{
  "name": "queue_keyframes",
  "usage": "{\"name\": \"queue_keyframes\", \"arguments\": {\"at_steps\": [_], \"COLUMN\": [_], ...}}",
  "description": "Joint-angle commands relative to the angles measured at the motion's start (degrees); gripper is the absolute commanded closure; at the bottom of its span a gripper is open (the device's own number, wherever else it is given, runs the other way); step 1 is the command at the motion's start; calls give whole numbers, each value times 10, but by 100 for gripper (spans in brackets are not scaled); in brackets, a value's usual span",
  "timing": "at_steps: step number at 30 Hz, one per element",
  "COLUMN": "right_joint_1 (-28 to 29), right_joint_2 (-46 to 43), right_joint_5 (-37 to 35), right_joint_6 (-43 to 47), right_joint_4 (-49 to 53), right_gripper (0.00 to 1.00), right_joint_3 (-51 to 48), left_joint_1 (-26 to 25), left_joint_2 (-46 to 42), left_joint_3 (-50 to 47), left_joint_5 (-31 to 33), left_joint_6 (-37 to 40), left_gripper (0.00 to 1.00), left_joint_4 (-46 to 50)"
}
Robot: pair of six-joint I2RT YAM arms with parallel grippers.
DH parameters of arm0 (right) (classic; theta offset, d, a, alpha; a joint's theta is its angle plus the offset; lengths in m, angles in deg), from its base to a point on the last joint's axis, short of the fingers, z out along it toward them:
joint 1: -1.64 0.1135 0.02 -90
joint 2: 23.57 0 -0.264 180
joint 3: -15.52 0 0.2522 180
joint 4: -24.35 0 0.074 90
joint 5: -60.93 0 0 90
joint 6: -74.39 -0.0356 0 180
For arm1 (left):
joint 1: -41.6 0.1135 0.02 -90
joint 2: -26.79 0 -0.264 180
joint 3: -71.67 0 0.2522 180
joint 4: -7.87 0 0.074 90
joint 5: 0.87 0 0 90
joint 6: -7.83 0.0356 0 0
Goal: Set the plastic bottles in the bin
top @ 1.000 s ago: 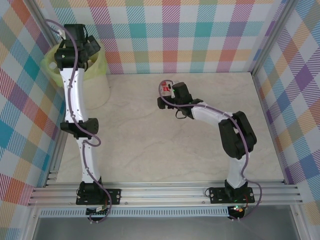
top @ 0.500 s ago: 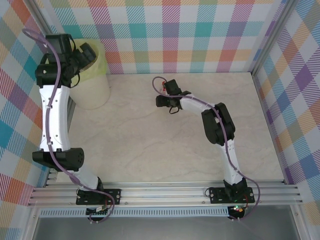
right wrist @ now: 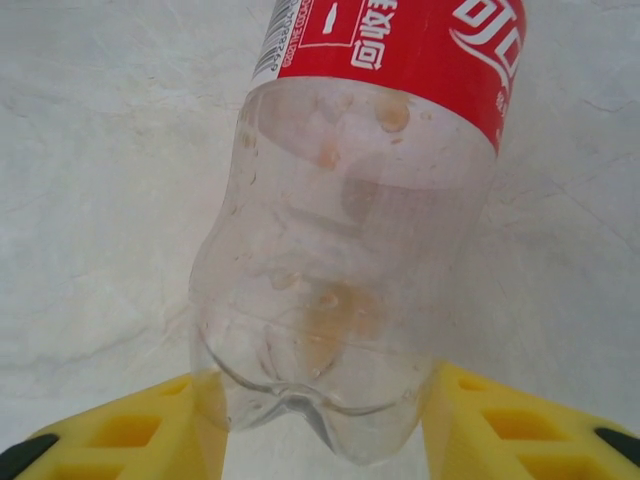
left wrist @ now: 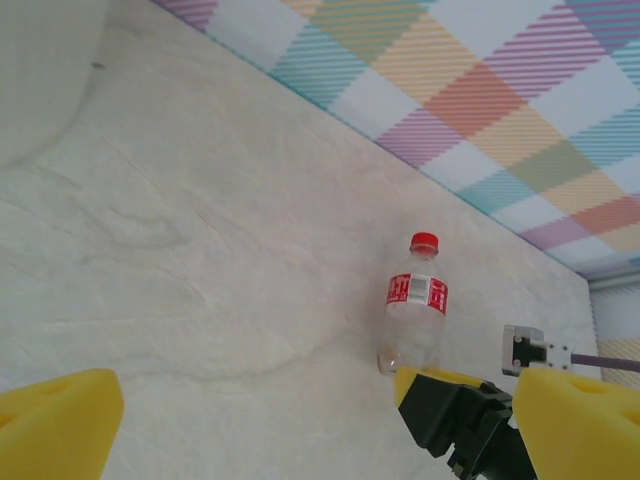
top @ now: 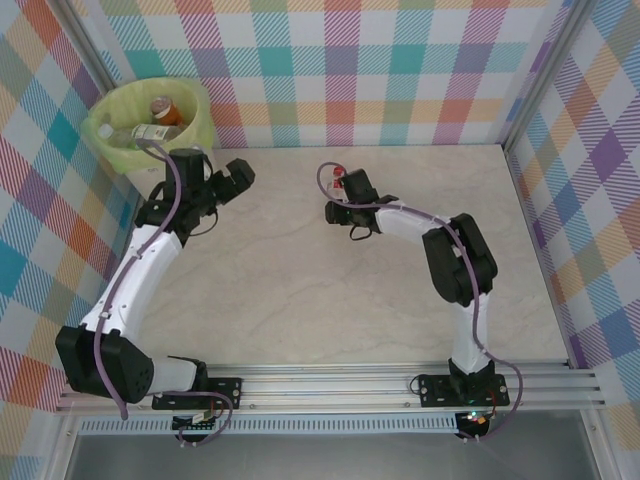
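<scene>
In the overhead view, the bin (top: pixel 203 122) is holding several plastic bottles (top: pixel 154 131), the left gripper (top: pixel 240 176) is hovering just beside the bin, and one red-labelled bottle (top: pixel 336 180) is standing well apart from the bin on the table (top: pixel 300 290). The right wrist view is adding detail that the overhead view is hiding: the right gripper (right wrist: pixel 325 432) is clamping this bottle's clear base, with a yellow finger pressing against each side. The left wrist view is showing the bottle upright, and the left gripper's fingers (left wrist: pixel 55 425) spread fully apart, holding nothing.
</scene>
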Motion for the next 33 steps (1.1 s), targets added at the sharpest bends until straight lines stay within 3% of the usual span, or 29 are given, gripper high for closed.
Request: {"name": "queue_keyframes", "arguments": {"at_steps": [1,8,14,24,29,33], "right_joint_1": [-1,10,32,69,74,74], "right_joint_2": [-66,-209,-279,-314,-319,-328], "right_joint_5": [57,220,303,365,376,365], "right_joint_6": [-22,-33,-40,-46,-53,-51], "right_joint_4": [-110,-263,-270,-279,-285,-284], "right_gripper": [51,50,50,48,47,36], "right_joint_3": [-77,-255,-297,-285,-284,-280], "left_joint_1": [-15,-21,-55,-103,-103,-102], "left_joint_2": [-19,0,32,73,74,79], "left_joint_3": [-66,-248,-226,-193,-190,-172], "left_joint_5": [-81,-262,-341,-306,-295,-313], "left_joint_6": [-39,-231,-178,-128,-129,-121], "left_gripper": [0,0,0,0,24,41], "left_joint_4": [-111,-445,-445,-442,-462,-458]}}
